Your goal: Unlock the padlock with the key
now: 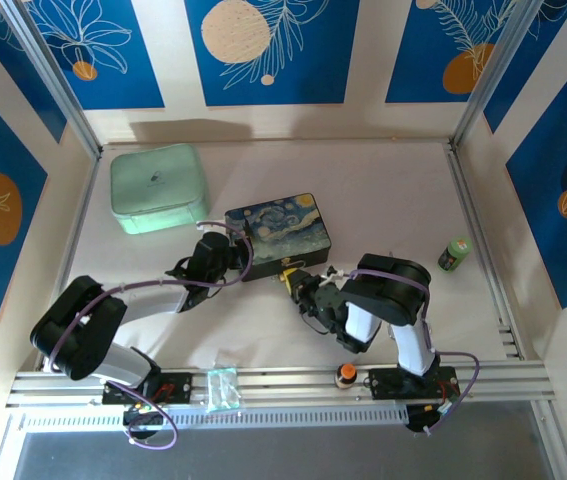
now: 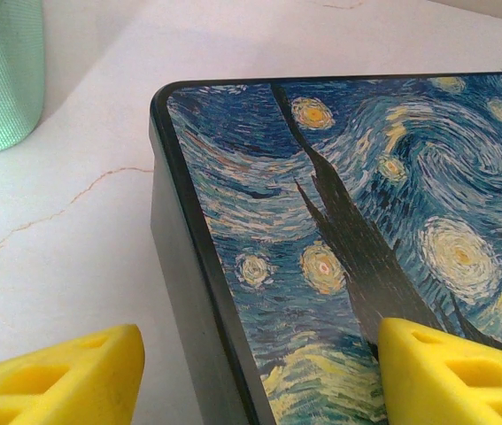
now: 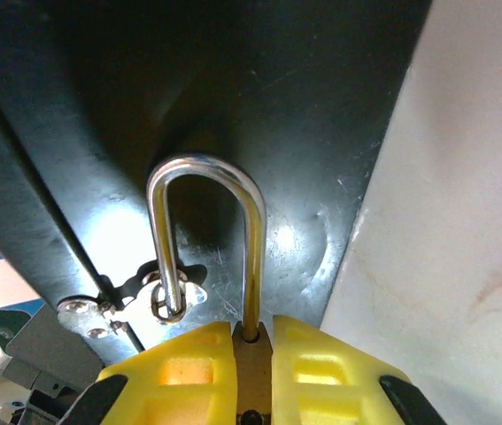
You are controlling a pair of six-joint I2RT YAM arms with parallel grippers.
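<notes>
At the starry-painted box's [image 1: 278, 235] near side, the right tool [image 3: 252, 335] pinches the tiny brass padlock [image 3: 252, 376]. Likely light, rigid, slick; grip its body.

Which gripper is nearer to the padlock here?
Right. The right gripper is shut on the padlock; the left gripper straddles a corner of the box, apart from the padlock.

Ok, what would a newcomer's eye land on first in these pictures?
The starry-night box in the middle of the table stands out first, with the open left gripper straddling its edge. Close up, the right gripper is shut on the padlock, whose silver shackle hooks through the box's clasp. A mint-green case sits at the far left.
</notes>
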